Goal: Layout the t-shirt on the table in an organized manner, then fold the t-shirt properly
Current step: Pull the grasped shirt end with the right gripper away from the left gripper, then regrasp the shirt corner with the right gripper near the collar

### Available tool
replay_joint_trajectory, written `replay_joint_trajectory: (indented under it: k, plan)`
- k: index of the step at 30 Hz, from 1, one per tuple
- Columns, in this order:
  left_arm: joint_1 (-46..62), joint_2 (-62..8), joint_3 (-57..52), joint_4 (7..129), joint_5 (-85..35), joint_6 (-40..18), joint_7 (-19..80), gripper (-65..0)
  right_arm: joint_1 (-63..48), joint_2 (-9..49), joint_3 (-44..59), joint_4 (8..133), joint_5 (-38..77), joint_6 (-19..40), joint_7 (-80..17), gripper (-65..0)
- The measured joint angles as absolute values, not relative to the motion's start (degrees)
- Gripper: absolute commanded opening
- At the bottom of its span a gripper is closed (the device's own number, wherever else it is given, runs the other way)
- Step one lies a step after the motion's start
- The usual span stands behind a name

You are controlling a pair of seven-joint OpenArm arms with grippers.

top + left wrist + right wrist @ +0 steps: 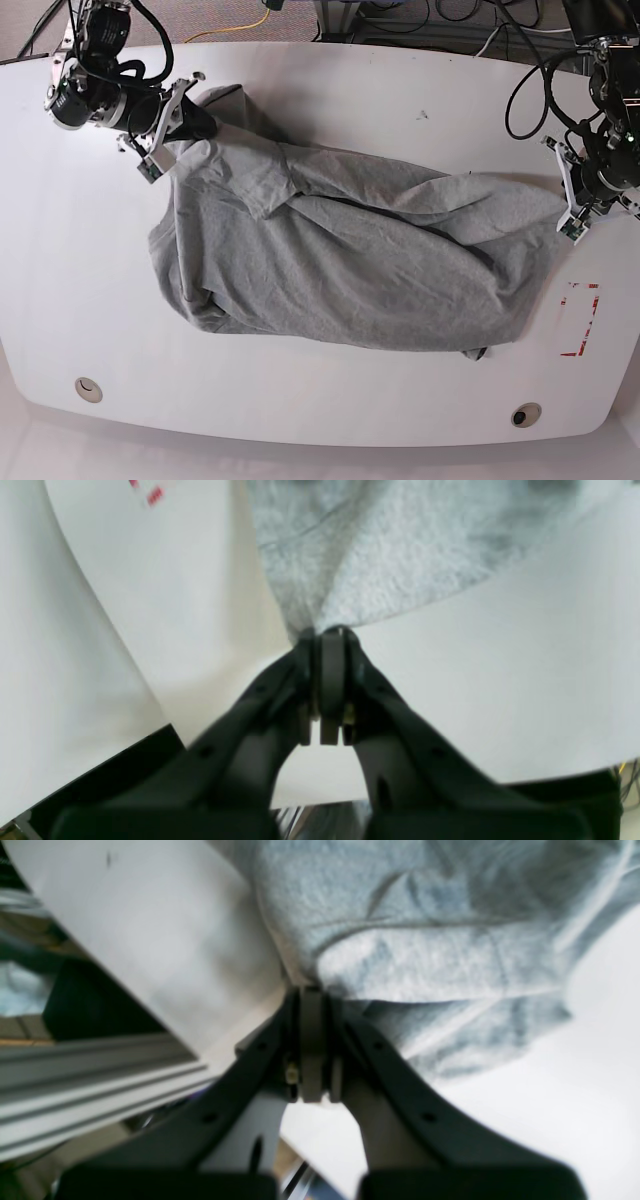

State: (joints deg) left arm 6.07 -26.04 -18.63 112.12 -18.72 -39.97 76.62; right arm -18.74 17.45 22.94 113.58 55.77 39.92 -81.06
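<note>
t-shirt [350, 260]: grey, wrinkled, spread across the middle of the base view from upper left to right edge; no lettering visible; folds and creases run along its length, bunched at the lower left.
tabletop [380, 100]: glossy white with curved edges, carries the shirt; bare surface around it on all sides.
left hand [327, 632]: at the right of the base view, fingers pressed together on a pinched edge of the shirt, the fabric fanning out toward the top of the left wrist frame.
right hand [311, 990]: at the upper left of the base view, fingers clamped on a bunched fold of the shirt near the tabletop's rim.
red outline mark [582, 320]: lower right of the base view, just beside the shirt's right end, not covered.
round holes: one at the lower left [88, 388], one at the lower right [524, 414], both clear of the fabric.
cables [530, 90]: black, looping above the arm at the upper right.
</note>
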Motion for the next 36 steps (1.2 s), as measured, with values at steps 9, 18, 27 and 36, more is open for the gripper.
replay_joint_trajectory:
  k: [9, 18, 27, 36]
  plan:
    - [9.9, -30.0, -18.6, 112.3, -19.1, -39.9, 76.7, -65.0, -21.3, 18.2, 23.0, 113.6, 55.6, 39.9, -81.0, -24.6]
    - [11.5, -30.9, -19.4, 112.4, -19.3, -39.9, 76.1, -65.0, -20.9, 21.5, 23.9, 113.5, 55.5, 39.9, -81.2, -13.3]
    - [11.6, -31.0, -19.6, 112.4, -19.2, -39.9, 76.2, -65.0, -14.2, 21.5, 24.5, 111.4, 51.6, 40.1, -76.6, -13.2]
    - [11.4, -31.0, -19.6, 112.4, -19.3, -39.9, 76.2, -65.0, -7.7, 16.2, 25.0, 104.2, 39.5, 39.7, -76.2, -14.3]
